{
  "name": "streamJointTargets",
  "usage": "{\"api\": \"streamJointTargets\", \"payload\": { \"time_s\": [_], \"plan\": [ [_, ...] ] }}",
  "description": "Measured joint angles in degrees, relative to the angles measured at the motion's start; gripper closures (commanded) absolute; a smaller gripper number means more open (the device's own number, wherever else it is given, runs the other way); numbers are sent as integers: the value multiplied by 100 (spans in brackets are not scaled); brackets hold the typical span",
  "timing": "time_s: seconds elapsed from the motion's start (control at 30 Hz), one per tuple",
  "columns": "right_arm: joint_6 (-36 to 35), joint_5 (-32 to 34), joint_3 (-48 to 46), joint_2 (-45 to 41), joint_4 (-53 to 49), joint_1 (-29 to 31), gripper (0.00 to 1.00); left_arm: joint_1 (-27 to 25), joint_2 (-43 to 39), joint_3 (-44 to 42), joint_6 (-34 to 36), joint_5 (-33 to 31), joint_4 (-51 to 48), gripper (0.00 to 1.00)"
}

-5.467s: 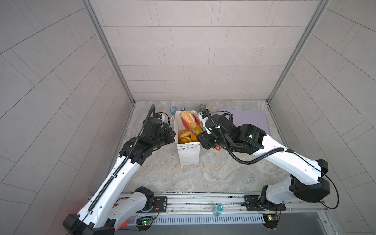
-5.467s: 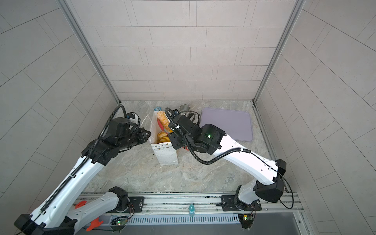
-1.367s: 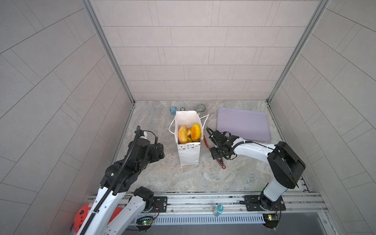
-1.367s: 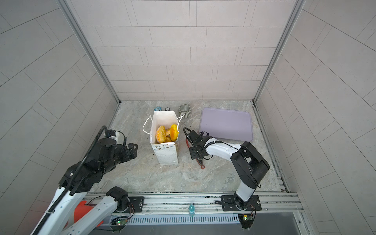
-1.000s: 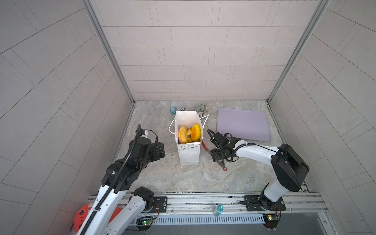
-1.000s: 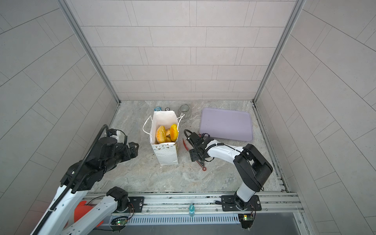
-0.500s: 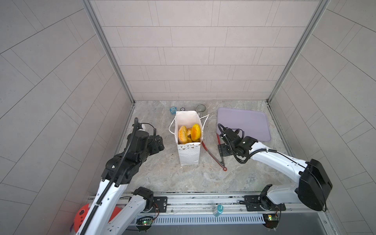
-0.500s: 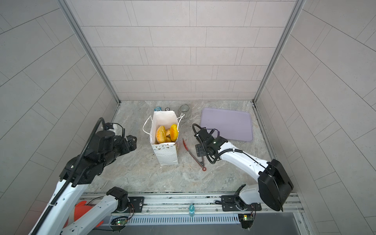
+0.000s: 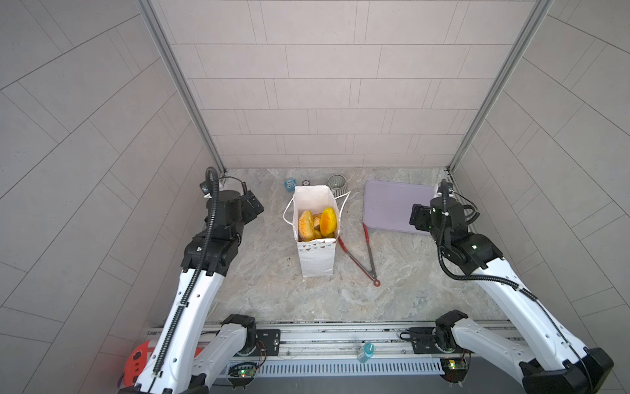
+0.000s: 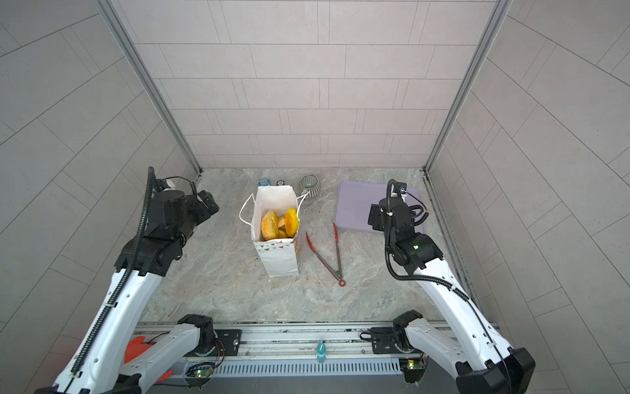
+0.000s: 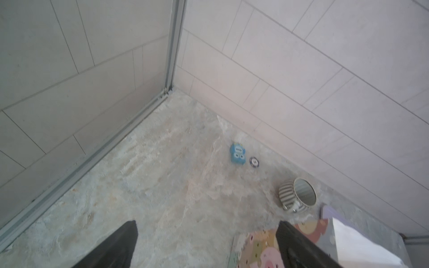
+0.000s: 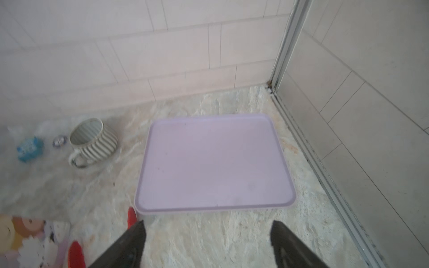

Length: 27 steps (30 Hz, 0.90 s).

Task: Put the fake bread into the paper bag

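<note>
You look all but finished: the fake bread (image 9: 317,223) sits inside the paper bag (image 9: 315,259), which stands upright in the middle of the bench (image 9: 272,293), its golden tops showing just below the open mouth in both top views. No bread shows anywhere else; the lilac tray (image 12: 216,160) to the bag's right is bare, and the bench around it carries only the striped mug (image 11: 294,195), a small blue toy (image 11: 237,154), a small round disc and the tongs (image 9: 354,258). The tongs lie flat beside the bag, red tips toward the tray, with nothing gripping them. Both wrist views show your jaws spread wide with only bare bench between them, so both are released and carrying nothing. How many pieces are down inside the bag I cannot tell, but nothing seems left to load. Compared with a few seconds ago, much has changed: then the left arm (image 9: 218,238) was up against the bag's side and the right arm (image 9: 456,238) was at the bag's mouth, with a bread and red tips showing above it. About a second ago the right arm was low beside the bag at the tongs. Now both arms have drawn back to their own sides, well apart from bag and tongs.
</note>
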Motion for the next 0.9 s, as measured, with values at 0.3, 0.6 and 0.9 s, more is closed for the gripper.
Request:
{"api": "streamJointTargets", "payload": {
  "time_s": [0.3, 0.6, 0.9],
  "plan": [
    [-844, 638, -946, 671, 2304, -905, 0, 815, 476, -1084, 551, -1003, 1604, 0],
    [-1207, 1102, -2651, 1974, 3735, -1104, 1, 822, 1646, -2966, 1016, -1591, 2686, 0],
    [-1775, 741, -3086, 2911, 5761, -1097, 0, 822, 2485, -3429, 1458, -1436, 4321, 0]
  ]
}}
